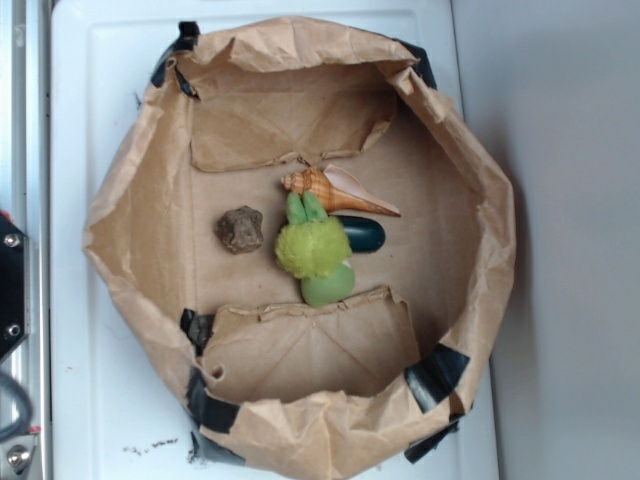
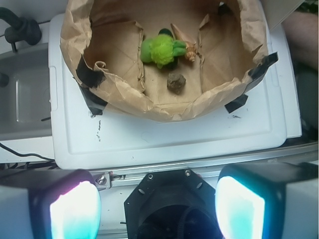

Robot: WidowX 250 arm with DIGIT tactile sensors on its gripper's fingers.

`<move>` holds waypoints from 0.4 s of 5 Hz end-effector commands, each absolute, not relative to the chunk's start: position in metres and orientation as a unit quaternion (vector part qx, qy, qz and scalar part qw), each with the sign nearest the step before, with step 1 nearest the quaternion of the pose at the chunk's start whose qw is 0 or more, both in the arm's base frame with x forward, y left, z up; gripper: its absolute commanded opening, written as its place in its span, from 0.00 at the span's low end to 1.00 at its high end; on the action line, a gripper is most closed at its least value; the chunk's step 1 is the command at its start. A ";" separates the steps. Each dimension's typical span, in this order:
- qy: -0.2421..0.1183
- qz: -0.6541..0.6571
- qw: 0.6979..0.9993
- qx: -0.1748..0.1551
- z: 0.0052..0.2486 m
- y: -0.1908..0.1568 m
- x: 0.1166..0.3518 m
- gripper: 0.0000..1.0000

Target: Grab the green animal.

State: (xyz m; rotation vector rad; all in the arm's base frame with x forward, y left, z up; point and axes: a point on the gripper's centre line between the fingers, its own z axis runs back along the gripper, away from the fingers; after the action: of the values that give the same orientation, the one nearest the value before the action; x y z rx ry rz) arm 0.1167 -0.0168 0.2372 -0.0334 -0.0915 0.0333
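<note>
The green animal [image 1: 313,250] is a fluffy lime plush with two green prongs and a smooth pale-green end. It lies in the middle of a brown paper bag [image 1: 130,215] rolled down into a bowl. In the wrist view the green animal [image 2: 160,50] shows far off near the top. My gripper [image 2: 157,209] hangs well back from the bag [image 2: 119,97], above the robot's base, outside the white board. It is open, with glowing pads [image 2: 75,211] wide apart and nothing between them. The exterior view does not show the gripper.
An orange-tan seashell [image 1: 340,190] and a dark green glossy capsule [image 1: 362,233] touch the plush on its far side. A brown rock [image 1: 240,229] lies apart from it. The bag's raised walls ring everything. It stands on a white board [image 1: 90,400].
</note>
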 end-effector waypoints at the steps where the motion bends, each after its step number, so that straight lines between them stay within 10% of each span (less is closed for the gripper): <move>1: -0.046 0.017 0.999 -0.017 0.237 -0.017 0.117 1.00; 2: -0.032 -0.078 0.996 -0.019 0.238 -0.029 0.157 1.00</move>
State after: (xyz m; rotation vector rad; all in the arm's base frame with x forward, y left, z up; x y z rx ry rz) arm 0.1575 -0.0255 0.2274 -0.0380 -0.0255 -0.1384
